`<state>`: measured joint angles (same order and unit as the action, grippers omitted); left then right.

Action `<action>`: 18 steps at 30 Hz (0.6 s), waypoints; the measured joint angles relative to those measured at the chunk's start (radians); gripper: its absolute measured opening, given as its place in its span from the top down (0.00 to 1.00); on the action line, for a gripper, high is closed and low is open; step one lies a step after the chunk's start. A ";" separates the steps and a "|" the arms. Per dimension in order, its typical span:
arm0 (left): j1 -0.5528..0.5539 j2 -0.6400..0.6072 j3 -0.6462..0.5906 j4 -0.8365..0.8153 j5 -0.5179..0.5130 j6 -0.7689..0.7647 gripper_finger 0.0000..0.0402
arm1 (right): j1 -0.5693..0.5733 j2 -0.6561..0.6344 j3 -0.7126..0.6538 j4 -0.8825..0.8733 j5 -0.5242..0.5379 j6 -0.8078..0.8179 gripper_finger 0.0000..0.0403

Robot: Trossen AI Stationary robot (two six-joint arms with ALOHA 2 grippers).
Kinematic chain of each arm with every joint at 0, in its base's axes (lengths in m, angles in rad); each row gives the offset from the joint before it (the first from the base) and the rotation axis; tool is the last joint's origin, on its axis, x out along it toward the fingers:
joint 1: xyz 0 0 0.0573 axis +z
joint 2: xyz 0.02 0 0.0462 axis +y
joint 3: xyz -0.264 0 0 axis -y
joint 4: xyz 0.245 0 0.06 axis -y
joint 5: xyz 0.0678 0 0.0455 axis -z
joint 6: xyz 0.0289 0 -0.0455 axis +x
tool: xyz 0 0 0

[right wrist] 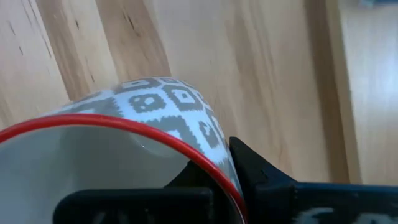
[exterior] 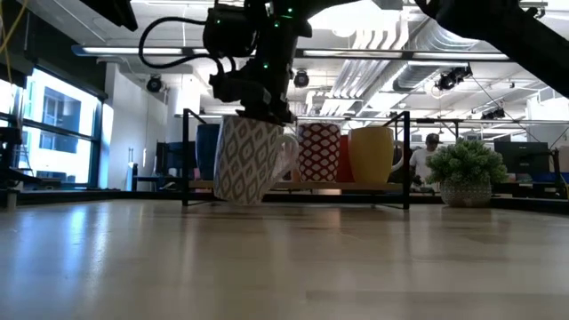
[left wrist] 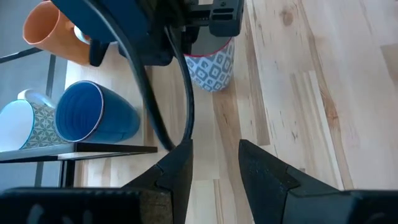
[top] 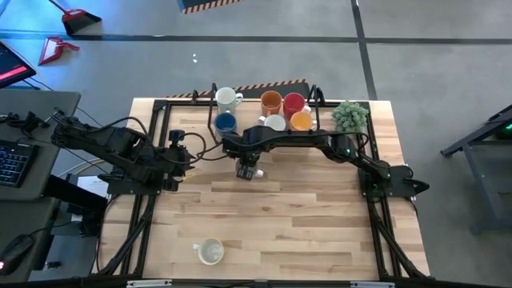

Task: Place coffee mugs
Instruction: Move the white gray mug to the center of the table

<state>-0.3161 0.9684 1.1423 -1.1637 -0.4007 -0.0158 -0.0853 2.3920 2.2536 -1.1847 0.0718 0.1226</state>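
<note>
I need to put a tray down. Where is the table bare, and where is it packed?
Bare: the wide wood between the held patterned mug and the lone mug near the front edge, and the front right. Packed: the back edge, with the blue mug, orange mug and plant.

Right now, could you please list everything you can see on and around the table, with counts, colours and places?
Patterned mug: one, white with red rim, held tilted above mid-table.
Mugs in rear row: six; white, blue, orange, red, cream, yellow-orange.
Lone mug: one, cream, near front edge.
Potted plant: one, green, rear right corner.
Table: one, light wood.
Right gripper: shut on patterned mug's rim.
Left gripper: open, left side.
</note>
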 joint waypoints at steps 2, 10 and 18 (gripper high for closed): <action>0.000 0.000 0.000 0.000 0.000 0.000 0.70 | -0.003 -0.001 0.000 0.001 0.004 0.000 1.00; 0.000 0.000 0.000 0.000 0.002 -0.007 0.70 | -0.006 -0.001 0.000 -0.006 0.000 -0.008 1.00; 0.000 0.000 0.000 0.000 0.002 -0.008 0.70 | -0.006 -0.001 0.000 -0.004 -0.029 0.010 0.99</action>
<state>-0.3158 0.9684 1.1423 -1.1633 -0.3992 -0.0240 -0.0917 2.3909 2.2539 -1.1889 0.0425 0.1326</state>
